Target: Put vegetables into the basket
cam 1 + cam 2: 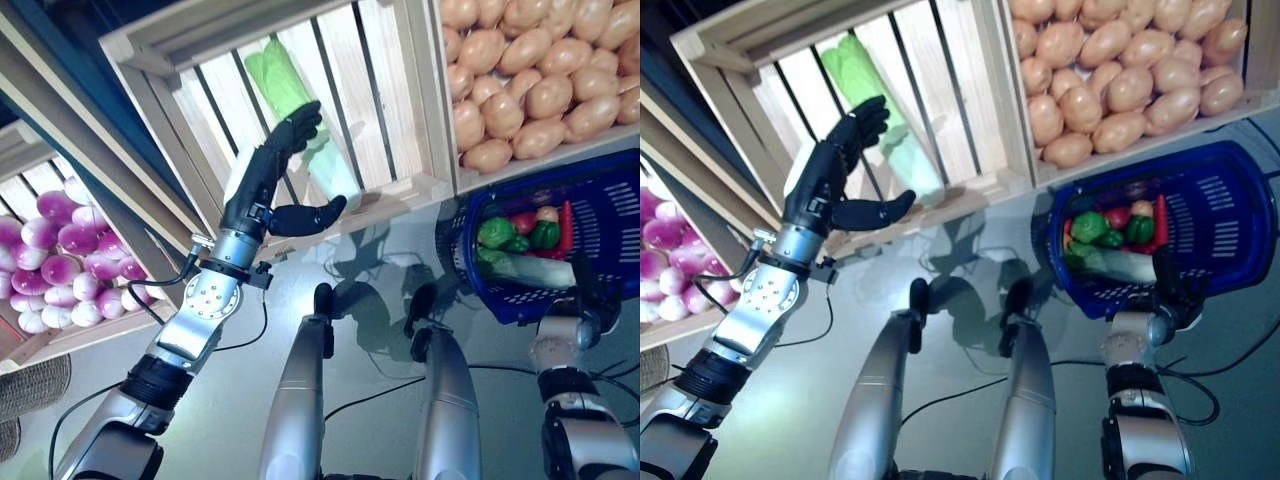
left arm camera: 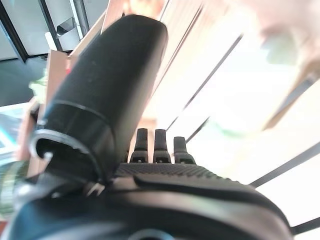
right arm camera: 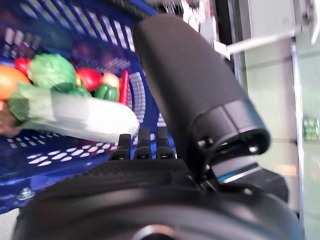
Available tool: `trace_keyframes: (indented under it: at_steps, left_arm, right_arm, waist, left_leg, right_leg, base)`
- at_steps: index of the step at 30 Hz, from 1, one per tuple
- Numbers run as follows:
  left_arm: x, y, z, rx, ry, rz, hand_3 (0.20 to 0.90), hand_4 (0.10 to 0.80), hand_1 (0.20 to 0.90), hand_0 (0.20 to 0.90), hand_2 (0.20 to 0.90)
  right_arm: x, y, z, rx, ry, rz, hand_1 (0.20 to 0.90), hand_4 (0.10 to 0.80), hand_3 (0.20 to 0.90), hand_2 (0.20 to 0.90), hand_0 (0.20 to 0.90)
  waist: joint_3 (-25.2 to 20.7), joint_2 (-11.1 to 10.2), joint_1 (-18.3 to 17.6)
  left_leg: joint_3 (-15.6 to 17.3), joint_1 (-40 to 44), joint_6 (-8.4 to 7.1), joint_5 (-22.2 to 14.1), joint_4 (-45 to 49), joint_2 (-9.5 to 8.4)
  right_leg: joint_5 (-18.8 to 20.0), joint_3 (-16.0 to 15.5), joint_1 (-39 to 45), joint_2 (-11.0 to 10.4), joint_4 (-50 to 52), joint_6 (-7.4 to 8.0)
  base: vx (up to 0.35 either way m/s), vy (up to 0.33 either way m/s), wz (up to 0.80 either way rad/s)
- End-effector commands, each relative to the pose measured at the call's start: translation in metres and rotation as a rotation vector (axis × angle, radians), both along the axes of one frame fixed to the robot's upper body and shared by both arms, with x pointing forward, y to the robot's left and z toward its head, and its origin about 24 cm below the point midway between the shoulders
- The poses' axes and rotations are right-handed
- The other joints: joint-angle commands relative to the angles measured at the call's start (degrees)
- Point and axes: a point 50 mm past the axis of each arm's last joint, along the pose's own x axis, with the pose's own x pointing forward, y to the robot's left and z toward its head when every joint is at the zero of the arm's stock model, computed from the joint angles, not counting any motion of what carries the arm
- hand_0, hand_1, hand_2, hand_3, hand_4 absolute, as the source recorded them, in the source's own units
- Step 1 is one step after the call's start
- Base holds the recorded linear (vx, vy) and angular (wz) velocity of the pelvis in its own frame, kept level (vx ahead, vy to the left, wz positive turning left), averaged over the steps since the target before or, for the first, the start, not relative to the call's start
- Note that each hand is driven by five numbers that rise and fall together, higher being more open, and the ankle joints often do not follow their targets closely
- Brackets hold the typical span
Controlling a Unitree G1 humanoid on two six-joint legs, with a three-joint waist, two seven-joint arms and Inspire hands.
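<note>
A long vegetable with green leaves and a pale stalk [image 1: 278, 80] leans in a slatted wooden crate [image 1: 390, 120]. My left hand [image 1: 270, 175] is raised in front of it, open, fingers straight over the stalk and thumb spread out to the side; its own wrist view shows the straight fingers [image 2: 155, 145] against the slats. At the right, my right hand [image 1: 592, 300] is open beside the near rim of the blue plastic basket [image 1: 610, 200]. Inside lie green peppers, a tomato, a red chilli and a pale leek [image 3: 75, 117].
A crate of potatoes [image 1: 530, 80] stands above the blue basket. A crate of purple-and-white turnips [image 1: 60, 260] sits at the left, and a wicker basket [image 1: 30, 385] at the lower left. A glossy floor lies below the crates.
</note>
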Motion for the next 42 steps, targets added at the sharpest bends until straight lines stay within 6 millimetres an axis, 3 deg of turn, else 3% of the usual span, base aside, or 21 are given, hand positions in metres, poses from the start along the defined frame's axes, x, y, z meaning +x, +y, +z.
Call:
trace_keyframes:
  at_steps: [1,5,11,13,17,22,32,42]
  left_arm:
    - [-0.03,0.008,0.062,-0.003,-0.366,0.001,0.9,0.8,0.9,0.9,0.9]
    - [-0.032,0.022,0.068,0.136,-0.427,0.155,0.9,0.8,0.9,0.9,0.9]
    - [-0.027,0.045,0.076,0.454,-0.478,0.403,0.9,0.8,0.9,0.9,0.9]
    - [-0.021,0.057,0.082,0.673,-0.497,0.547,0.9,0.8,0.9,0.9,0.9]
    - [-0.012,0.069,0.089,0.904,-0.483,0.641,0.9,0.8,0.9,0.9,0.9]
    - [0.0,0.06,0.083,1.213,-0.462,0.624,0.9,0.8,0.9,0.9,0.9]
    - [0.019,0.073,0.077,1.459,-0.381,0.701,0.9,0.8,0.9,0.9,0.9]
    - [0.023,0.11,0.071,1.585,-0.44,0.969,0.9,0.8,0.9,0.9,0.9]
  right_arm:
    - [-0.008,0.001,0.024,-0.217,-0.179,0.055,0.9,0.8,0.9,0.9,0.9]
    - [-0.022,0.02,0.008,-0.26,-0.2,0.181,0.9,0.8,0.9,0.9,0.9]
    - [-0.03,0.038,0.004,-0.288,-0.207,0.298,0.9,0.8,0.9,0.9,0.9]
    - [-0.029,0.041,0.014,-0.349,-0.208,0.349,0.9,0.8,0.9,0.9,0.9]
    - [-0.027,0.037,0.024,-0.398,-0.219,0.389,0.9,0.8,0.9,0.9,0.9]
    - [-0.021,0.033,0.037,-0.475,-0.223,0.432,0.9,0.8,0.9,0.9,0.9]
    - [-0.014,0.033,0.049,-0.546,-0.221,0.472,0.9,0.8,0.9,0.9,0.9]
    - [-0.014,0.036,0.05,-0.563,-0.226,0.499,0.9,0.8,0.9,0.9,0.9]
  waist:
    - [-0.05,-0.63,-1.23]
    - [-0.05,-1.29,-2.21]
    - [-0.05,-1.64,-4.05]
    - [-0.05,-1.54,-5.07]
    - [-0.05,-1.35,-6.04]
    - [-0.05,-0.64,-7.15]
    - [-0.05,0.2,-8.27]
    - [-0.05,-0.42,-8.78]
  left_leg:
    - [0.98,3.24,-0.86,2.72,-3.26,-0.65]
    - [1.07,5.64,-0.85,2.57,-3.49,-0.02]
    - [1.79,7.03,-1.46,3.48,-4.59,0.65]
    - [2.72,7.11,-1.86,3.86,-4.76,1.12]
    - [3.71,6.94,-2.19,4.15,-4.84,1.55]
    - [5.09,7.39,-2.39,5.0,-6.42,1.83]
    - [6.22,9.12,-2.17,6.32,-9.78,2.06]
    - [6.55,8.14,-2.29,6.25,-9.28,3.02]
  right_leg:
    - [-1.22,-2.22,9.08,2.76,-1.25,-1.1]
    - [-2.25,-1.75,11.35,3.5,-0.97,-1.57]
    - [-2.04,-0.87,12.57,4.11,-2.38,-1.47]
    - [-1.82,-0.45,12.87,4.07,-3.37,-1.47]
    - [-2.08,-0.19,12.67,3.71,-3.21,-1.54]
    - [-1.56,0.11,12.58,3.24,-4.56,-1.22]
    - [-0.7,0.59,12.73,3.1,-6.71,-0.83]
    - [-1.53,0.88,11.55,3.21,-5.43,-1.13]
  base:
    - [0.084,0.033,0.03]
    - [0.071,0.042,0.01]
    - [0.017,0.067,-0.02]
    - [-0.008,0.091,-0.07]
    - [-0.012,0.105,-0.01]
    - [-0.015,0.097,-0.07]
    - [-0.006,0.067,-0.06]
    - [0.003,0.006,0.01]
